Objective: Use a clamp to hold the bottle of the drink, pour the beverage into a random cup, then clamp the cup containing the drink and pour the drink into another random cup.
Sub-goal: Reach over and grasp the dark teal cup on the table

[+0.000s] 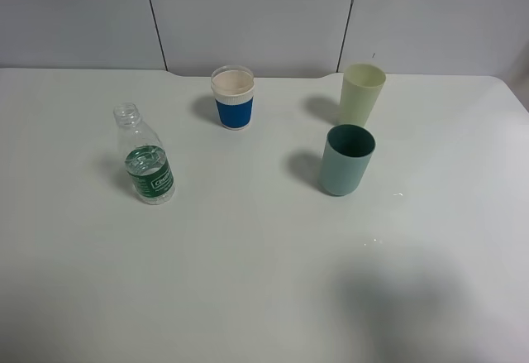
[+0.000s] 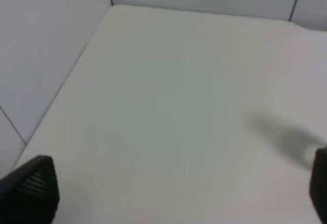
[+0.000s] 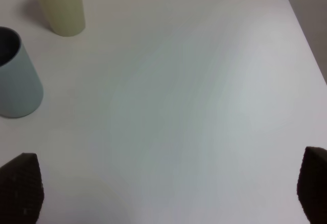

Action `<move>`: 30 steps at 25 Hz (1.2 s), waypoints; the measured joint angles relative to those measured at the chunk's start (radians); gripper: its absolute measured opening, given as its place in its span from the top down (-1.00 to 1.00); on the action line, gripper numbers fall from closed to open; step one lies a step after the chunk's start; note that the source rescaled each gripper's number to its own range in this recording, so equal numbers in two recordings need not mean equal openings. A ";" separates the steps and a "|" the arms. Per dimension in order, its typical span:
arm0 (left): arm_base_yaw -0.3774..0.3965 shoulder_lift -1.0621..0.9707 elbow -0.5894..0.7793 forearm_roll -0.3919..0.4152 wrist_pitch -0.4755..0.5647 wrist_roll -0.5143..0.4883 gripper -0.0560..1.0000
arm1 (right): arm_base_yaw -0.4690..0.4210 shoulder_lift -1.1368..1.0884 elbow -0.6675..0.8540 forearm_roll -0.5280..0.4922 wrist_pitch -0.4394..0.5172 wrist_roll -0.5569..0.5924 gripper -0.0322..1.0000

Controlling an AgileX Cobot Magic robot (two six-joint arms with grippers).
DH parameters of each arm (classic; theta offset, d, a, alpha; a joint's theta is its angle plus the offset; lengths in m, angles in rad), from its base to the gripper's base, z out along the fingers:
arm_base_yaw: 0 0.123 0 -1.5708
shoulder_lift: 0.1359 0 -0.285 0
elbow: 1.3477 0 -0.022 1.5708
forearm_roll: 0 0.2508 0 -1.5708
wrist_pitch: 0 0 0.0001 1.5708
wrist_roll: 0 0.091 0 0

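Step one not begun: left fingers (image 2: 30, 191) and right fingers (image 3: 20, 188) gape wide (nothing between them); next, the left must straddle the uncapped green-labelled clear plastic bottle (image 1: 147, 160).

Table (image 1: 248, 280) carries four things, all upright. Bottle (image 1: 145, 158) at left, well apart from the rest. Middle cup (image 1: 233, 98) behind it and to its right, toward the back edge. Far-right cup (image 1: 361, 94) level with that one. Front cup (image 1: 346, 160) just before the far-right cup, not touching.
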 joint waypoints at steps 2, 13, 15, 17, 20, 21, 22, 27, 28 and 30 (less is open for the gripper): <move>0.002 -0.038 0.000 -0.010 0.044 0.015 -1.00 | 0.000 0.000 0.000 0.000 0.000 0.000 -1.00; 0.003 -0.086 0.069 -0.089 0.131 0.084 -1.00 | 0.000 0.000 0.000 0.000 0.000 0.000 -1.00; 0.003 -0.086 0.106 -0.094 0.108 0.091 -1.00 | 0.000 0.000 0.000 0.000 0.000 0.000 -1.00; 0.003 -0.086 0.109 -0.095 0.100 0.094 -1.00 | 0.000 0.000 0.000 0.000 0.000 0.000 -1.00; 0.003 -0.086 0.109 -0.098 0.094 0.099 -1.00 | 0.000 0.000 0.000 0.000 0.000 0.000 -1.00; 0.003 -0.086 0.109 -0.098 0.094 0.099 -1.00 | 0.000 0.000 0.000 0.000 0.000 0.000 -1.00; 0.003 -0.086 0.109 -0.098 0.094 0.101 -1.00 | 0.000 0.000 0.000 0.000 0.000 0.000 -1.00; 0.003 -0.086 0.109 -0.098 0.094 0.102 -1.00 | 0.000 0.000 0.000 0.000 0.000 0.000 -1.00; 0.002 -0.086 0.109 -0.098 0.094 0.102 -1.00 | 0.000 0.000 0.000 0.000 0.000 0.000 -1.00; -0.002 -0.086 0.109 -0.098 0.094 0.102 -1.00 | 0.000 0.000 0.000 0.000 0.000 0.000 -1.00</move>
